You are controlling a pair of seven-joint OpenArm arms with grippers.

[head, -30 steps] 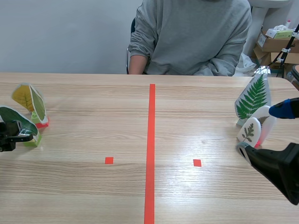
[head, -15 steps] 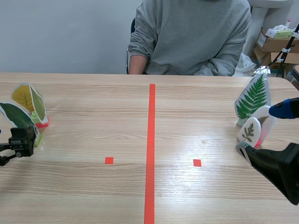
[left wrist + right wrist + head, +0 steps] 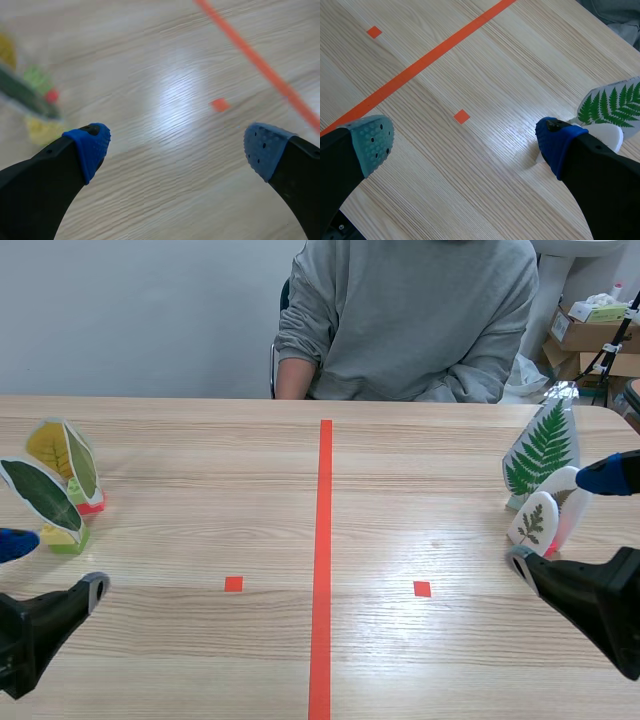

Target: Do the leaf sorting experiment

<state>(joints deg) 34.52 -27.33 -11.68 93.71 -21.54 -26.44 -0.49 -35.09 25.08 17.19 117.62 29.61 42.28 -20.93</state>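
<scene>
In the scene view, a pale wood-grain table (image 3: 200, 490) fills the frame, split by an orange-red tape line (image 3: 324, 560), with a person in a grey sweatshirt (image 3: 410, 320) seated at the top and cardboard boxes (image 3: 590, 330) at the upper right. At the left edge stand glossy, pointed leaf cards on small coloured bases: a yellow leaf card (image 3: 55, 452) and, in front of it, a dark green leaf card (image 3: 42, 496). The left pincer (image 3: 52, 565), lower left, is spread and holds nothing. At the right edge stand a tall fern card (image 3: 543, 450) and a small sprig card (image 3: 532, 524); the right pincer (image 3: 565, 520) is spread wide above bare table, partly covering the sprig card. In the left wrist view, the left pincer (image 3: 177, 145) gapes over bare wood, with the leaf cards (image 3: 30, 95) a blur ahead of one finger. In the right wrist view, the right pincer (image 3: 462, 145) is spread; its blue-padded finger hides part of the fern card (image 3: 615, 105).
</scene>
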